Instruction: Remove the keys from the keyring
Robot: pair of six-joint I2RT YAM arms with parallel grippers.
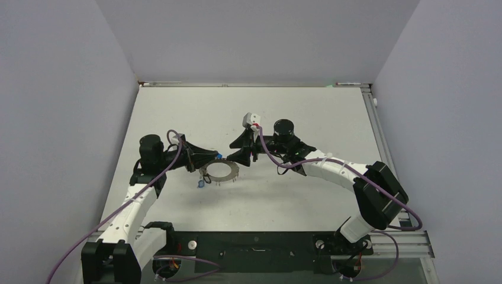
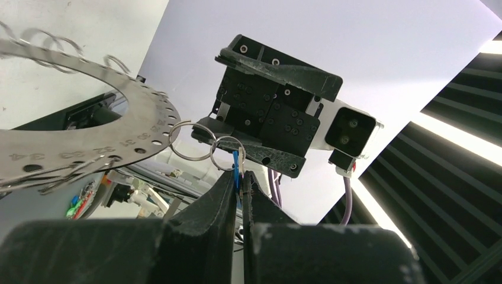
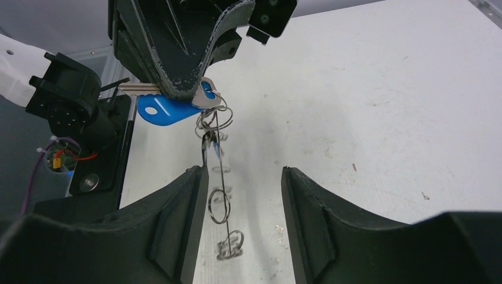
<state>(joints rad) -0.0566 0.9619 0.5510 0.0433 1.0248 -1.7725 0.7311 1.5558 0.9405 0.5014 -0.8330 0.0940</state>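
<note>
Left gripper (image 2: 241, 178) clamped on blue key (image 3: 167, 111) — right gripper (image 3: 243, 174) apart, maybe around keyring (image 2: 71, 151). Next: close on keyring, pull blue key free.

Bright, even light falls from above: the table (image 1: 296, 201) is pale, with only faint, soft shadows on it. In the left wrist view, ceiling light strips (image 2: 456, 139) glare white. Close to both wrist cameras the fingers (image 3: 171, 236) are dark and blurred, while the blue key (image 3: 163, 109) is sharp.
</note>
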